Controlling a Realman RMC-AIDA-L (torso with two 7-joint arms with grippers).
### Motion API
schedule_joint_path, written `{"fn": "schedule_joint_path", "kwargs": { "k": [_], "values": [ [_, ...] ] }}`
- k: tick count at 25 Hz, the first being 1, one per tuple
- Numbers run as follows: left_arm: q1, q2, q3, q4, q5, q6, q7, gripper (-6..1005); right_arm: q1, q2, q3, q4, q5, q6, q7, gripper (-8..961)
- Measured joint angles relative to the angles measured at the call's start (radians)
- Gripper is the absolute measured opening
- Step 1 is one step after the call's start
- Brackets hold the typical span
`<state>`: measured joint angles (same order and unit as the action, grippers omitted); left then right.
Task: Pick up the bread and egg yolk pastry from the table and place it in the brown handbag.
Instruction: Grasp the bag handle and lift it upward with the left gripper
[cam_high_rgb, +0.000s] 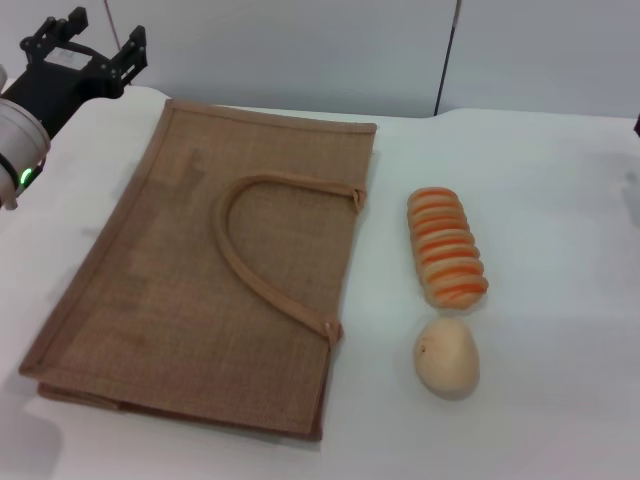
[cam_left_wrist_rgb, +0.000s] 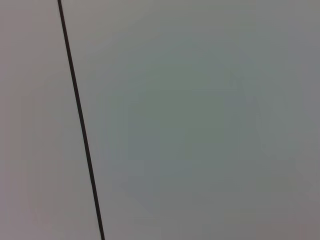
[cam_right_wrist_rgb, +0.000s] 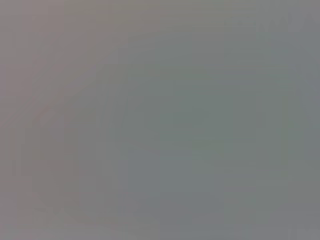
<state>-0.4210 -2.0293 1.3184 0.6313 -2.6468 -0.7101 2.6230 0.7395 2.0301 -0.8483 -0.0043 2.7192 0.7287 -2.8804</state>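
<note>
The brown handbag (cam_high_rgb: 200, 270) lies flat on the white table (cam_high_rgb: 560, 300), one arched handle resting on top of it. To its right lies the bread (cam_high_rgb: 446, 246), a ridged loaf with orange and tan stripes. Just in front of the loaf sits the egg yolk pastry (cam_high_rgb: 447, 356), a smooth beige bun. My left gripper (cam_high_rgb: 95, 38) is raised at the far left corner, beyond the bag's back edge, open and holding nothing. The right gripper is out of view. The right wrist view shows only a plain grey surface.
Bare table lies to the right of the two foods and in front of them. A wall stands behind the table's back edge, with a dark vertical seam (cam_high_rgb: 447, 60). A thin dark line (cam_left_wrist_rgb: 80, 120) crosses the left wrist view.
</note>
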Motion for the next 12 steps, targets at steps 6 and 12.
{"fn": "schedule_joint_path", "kwargs": {
  "k": [6, 12],
  "values": [
    [0.000, 0.000, 0.002, 0.001, -0.004, -0.004, 0.000, 754, 0.000, -0.001, 0.000, 0.001, 0.001, 0.000, 0.001, 635],
    [0.001, 0.000, 0.000, 0.001, -0.005, -0.010, -0.003, 753, 0.001, -0.001, 0.000, 0.000, 0.001, 0.000, 0.001, 635]
  ]
}}
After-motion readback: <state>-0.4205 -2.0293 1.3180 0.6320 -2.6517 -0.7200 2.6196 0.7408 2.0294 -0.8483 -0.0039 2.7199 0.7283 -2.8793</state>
